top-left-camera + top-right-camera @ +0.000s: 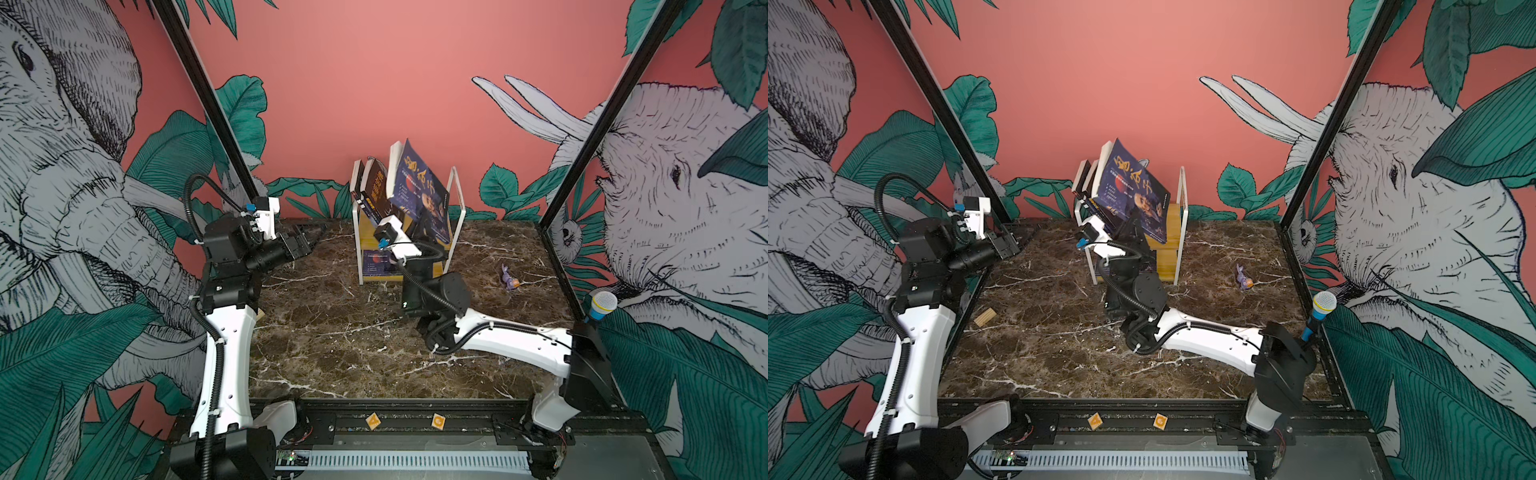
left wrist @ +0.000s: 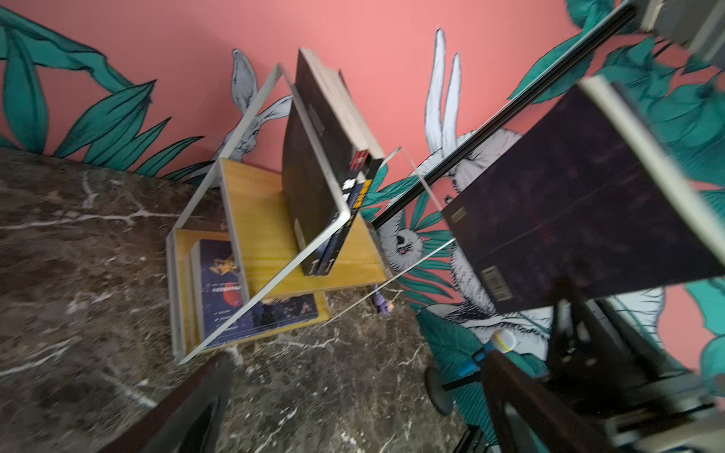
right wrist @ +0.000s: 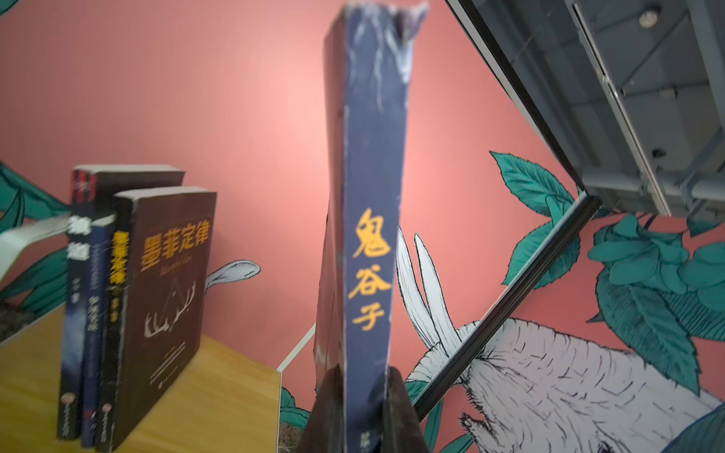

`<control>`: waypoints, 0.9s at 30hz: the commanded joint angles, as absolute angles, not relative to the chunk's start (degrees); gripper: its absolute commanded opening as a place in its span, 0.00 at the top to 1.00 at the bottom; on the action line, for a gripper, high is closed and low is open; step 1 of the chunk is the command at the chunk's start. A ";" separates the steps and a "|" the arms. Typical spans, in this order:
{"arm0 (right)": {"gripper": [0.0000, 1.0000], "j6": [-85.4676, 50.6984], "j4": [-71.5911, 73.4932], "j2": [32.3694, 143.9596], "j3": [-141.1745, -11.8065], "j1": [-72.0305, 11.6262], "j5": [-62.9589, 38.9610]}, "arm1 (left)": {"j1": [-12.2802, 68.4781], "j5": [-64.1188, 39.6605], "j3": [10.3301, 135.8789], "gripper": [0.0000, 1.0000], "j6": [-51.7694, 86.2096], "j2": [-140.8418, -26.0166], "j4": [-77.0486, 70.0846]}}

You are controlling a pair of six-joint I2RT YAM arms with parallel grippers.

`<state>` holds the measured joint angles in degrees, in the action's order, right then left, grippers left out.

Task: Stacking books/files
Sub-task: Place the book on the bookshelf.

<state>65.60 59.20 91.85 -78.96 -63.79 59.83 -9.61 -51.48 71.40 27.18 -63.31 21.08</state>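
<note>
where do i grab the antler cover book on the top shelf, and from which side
Probably its spine edge near the top, coming in from the front: the antler cover book stands leaning, spine facing front, cover face bare.

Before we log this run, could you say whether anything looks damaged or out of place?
The navy book in the right hand has a torn, frayed spine tip; a purple toy lies on the table.

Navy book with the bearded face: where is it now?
In both top views the navy book tilts in the right claw at the rack's upper shelf at the table's back, just right of the standing dark books.
</note>
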 commanded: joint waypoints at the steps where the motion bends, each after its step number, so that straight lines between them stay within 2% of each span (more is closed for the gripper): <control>1: 1.00 41.32 43.98 87.93 -83.41 -60.73 57.62 | -10.00 -43.46 68.58 0.01 14.48 -61.69 29.25; 5: 1.00 26.02 30.40 88.24 -87.86 -58.08 54.51 | -9.96 -41.18 64.95 0.01 10.95 -60.91 28.14; 10: 1.00 14.65 22.78 90.31 -91.95 -55.16 48.92 | -10.07 -41.50 63.64 0.01 12.17 -60.61 26.09; 18: 1.00 12.97 21.90 97.04 -98.88 -54.60 44.13 | -10.14 -42.18 62.10 0.01 12.31 -60.23 24.35; 27: 1.00 2.24 24.57 99.27 -95.19 -49.89 40.87 | -10.09 -40.05 62.09 0.01 9.22 -60.13 25.13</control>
<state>7.40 17.30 100.53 -95.42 -51.55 41.39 -9.80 -40.97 62.78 11.81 -61.76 25.36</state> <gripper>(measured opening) 0.126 0.993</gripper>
